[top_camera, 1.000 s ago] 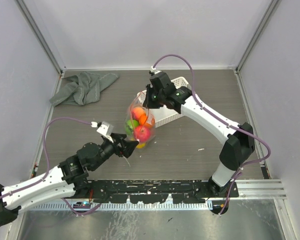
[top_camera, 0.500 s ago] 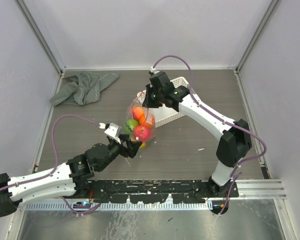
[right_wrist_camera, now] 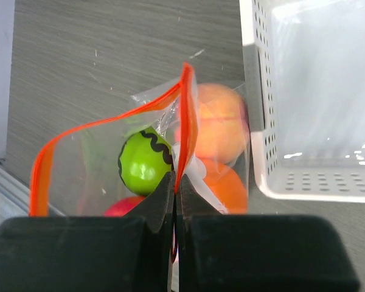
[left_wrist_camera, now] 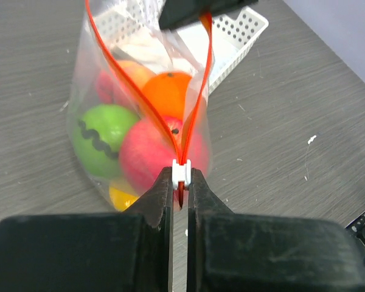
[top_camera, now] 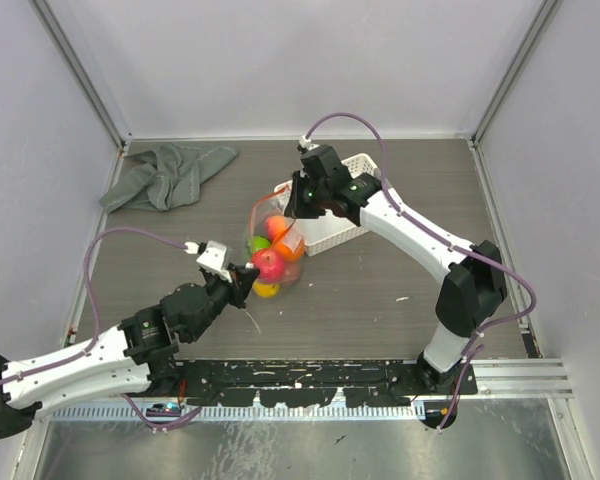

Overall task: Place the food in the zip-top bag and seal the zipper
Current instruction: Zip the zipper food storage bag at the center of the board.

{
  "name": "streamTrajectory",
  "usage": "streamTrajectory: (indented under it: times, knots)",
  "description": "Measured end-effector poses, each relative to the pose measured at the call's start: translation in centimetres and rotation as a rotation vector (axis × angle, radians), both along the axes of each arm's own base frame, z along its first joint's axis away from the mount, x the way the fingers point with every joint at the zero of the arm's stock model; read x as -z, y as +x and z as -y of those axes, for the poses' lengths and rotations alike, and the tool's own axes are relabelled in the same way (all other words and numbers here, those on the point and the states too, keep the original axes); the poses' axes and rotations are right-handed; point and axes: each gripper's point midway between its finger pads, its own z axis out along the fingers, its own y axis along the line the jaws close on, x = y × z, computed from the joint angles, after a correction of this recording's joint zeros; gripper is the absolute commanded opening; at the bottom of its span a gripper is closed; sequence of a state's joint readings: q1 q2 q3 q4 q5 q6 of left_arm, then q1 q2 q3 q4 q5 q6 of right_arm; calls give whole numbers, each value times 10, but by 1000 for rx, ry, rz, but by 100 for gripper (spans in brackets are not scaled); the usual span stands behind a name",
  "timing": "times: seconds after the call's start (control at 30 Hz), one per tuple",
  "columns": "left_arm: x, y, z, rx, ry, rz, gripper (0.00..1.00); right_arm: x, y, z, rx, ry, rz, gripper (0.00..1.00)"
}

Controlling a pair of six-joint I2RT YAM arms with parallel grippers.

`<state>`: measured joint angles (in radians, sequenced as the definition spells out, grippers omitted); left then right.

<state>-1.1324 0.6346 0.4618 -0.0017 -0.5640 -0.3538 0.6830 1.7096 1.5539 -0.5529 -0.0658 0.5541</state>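
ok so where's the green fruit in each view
top external: green fruit mid-table, just left of the white basket
left wrist: green fruit left of centre, white basket top right
right wrist: green fruit near centre, white basket at right
shared landmark: the white basket

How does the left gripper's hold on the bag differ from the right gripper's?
The left gripper pinches the white slider of the zipper, where its two orange strips meet; the right gripper pinches the strip's other end, no slider showing. The left gripper is at the bag's near end, the right gripper at the far end beside the white basket. Both are shut on the same zipper, which gapes open between them.
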Motion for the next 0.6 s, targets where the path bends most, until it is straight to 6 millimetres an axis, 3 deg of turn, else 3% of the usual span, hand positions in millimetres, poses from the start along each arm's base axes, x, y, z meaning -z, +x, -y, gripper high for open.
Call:
streamTrajectory:
  times: [0.3,0.6]
  knots:
    - [-33,-14,-10,91,47,72,0,0,-40,21,-57,15,-31,7]
    - [-31,-20,29,257,163,49,0,-1,-49,79,49,-39,12,14]
